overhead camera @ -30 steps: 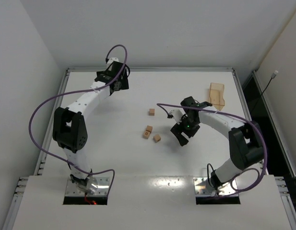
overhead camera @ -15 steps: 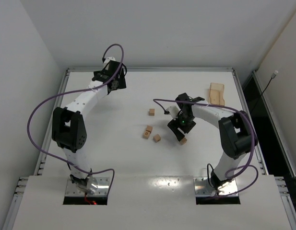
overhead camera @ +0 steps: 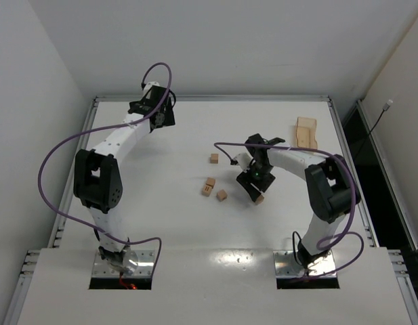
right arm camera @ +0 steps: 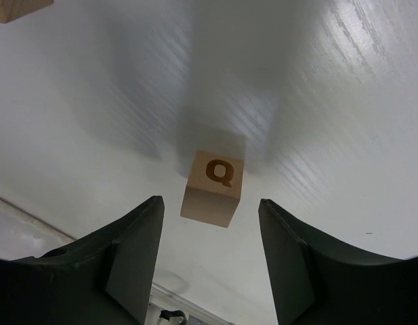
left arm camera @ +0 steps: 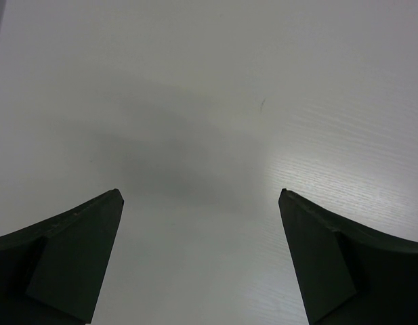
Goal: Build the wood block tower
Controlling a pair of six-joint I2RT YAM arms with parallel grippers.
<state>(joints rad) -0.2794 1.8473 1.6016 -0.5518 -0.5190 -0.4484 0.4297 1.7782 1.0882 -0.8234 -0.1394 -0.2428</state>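
A small tan wood block with a dark Q point(right arm camera: 213, 187) lies on the white table between the fingers of my right gripper point(right arm camera: 210, 201). The jaws are open, with a gap on each side of the block. From above, that gripper point(overhead camera: 255, 192) covers only a small part of this block point(overhead camera: 260, 199). Other wood blocks lie to its left: one alone point(overhead camera: 214, 158), two touching point(overhead camera: 209, 186), and one close by point(overhead camera: 222, 195). My left gripper point(overhead camera: 162, 119) is at the far left of the table, open point(left arm camera: 200, 193) over bare surface. No tower shows in these views.
Larger pale wooden slabs point(overhead camera: 305, 132) stand at the far right of the table. Another block's corner point(right arm camera: 15, 7) shows at the top left of the right wrist view. The table's raised rim point(overhead camera: 212, 99) runs along the back.
My right gripper moved left and down over the Q block, and its jaws have narrowed around it. The left arm swung a little further toward the back left.
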